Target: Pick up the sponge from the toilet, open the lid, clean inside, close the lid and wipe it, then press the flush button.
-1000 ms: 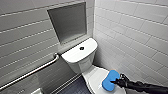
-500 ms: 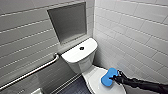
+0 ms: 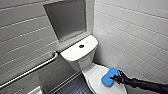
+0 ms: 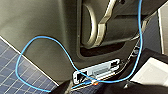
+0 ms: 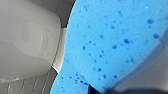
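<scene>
Head view: right jaws tight around sponge [image 3: 109, 77]

Soft even light, blurry (wide-angle bowed edges)

The toilet [image 3: 82, 62] stands in the corner, tank against the wall behind the bowl, the flush button [image 3: 81, 46] mid-top. The sponge [image 3: 110, 76] lies on the closed lid [image 3: 96, 77], near its right edge, held by the right gripper [image 3: 116, 78]. A grab bar [image 3: 32, 70] runs left of the tank, and a wall recess [image 3: 66, 18] sits above it.
</scene>
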Robot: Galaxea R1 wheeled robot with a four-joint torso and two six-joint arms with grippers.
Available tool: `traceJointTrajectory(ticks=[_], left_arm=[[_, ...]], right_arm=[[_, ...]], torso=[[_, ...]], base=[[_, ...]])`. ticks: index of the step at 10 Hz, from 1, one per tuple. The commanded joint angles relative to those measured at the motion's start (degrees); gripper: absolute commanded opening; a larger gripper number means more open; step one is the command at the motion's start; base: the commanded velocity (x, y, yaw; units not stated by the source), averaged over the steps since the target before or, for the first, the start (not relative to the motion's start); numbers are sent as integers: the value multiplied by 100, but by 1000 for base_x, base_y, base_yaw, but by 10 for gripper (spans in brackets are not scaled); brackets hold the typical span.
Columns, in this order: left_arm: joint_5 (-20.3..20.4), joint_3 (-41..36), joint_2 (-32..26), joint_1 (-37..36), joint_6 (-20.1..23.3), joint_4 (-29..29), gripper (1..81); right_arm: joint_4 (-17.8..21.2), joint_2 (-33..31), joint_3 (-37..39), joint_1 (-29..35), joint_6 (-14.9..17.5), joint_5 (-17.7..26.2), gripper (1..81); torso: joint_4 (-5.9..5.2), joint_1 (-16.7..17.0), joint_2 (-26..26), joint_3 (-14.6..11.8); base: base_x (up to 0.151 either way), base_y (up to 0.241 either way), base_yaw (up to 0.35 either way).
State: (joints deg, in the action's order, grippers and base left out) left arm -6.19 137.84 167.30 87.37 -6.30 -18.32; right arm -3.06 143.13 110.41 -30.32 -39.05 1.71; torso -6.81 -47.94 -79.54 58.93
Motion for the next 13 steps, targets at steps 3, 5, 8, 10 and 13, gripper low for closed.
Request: traceJointTrajectory(ticks=[3, 5, 8, 10, 13], left_arm=[[-488, -46, -21, 171, -3, 31, 811], [-488, -46, -30, 189, -3, 39, 811], [-488, -46, -39, 259, -3, 48, 811], [-488, -55, -30, 285, -3, 48, 811], [-488, -46, 49, 285, -3, 30, 811]], right_arm=[[-19, 33, 136, 662, -217, -171, 10], [42, 420, 778, 636, -884, -390, 10], [86, 974, 1772, 513, -1799, -513, 10], [95, 1037, 2132, 250, -2019, -592, 10], [60, 528, 1729, -207, -2028, -927, 10]], torso=[[0, -195, -313, 26], [0, -311, -485, 26], [0, -343, -536, 29], [0, -343, -536, 29], [0, -343, -538, 29]], base=[[0, 0, 0], [0, 0, 0], [0, 0, 0], [0, 0, 0], [0, 0, 0]])
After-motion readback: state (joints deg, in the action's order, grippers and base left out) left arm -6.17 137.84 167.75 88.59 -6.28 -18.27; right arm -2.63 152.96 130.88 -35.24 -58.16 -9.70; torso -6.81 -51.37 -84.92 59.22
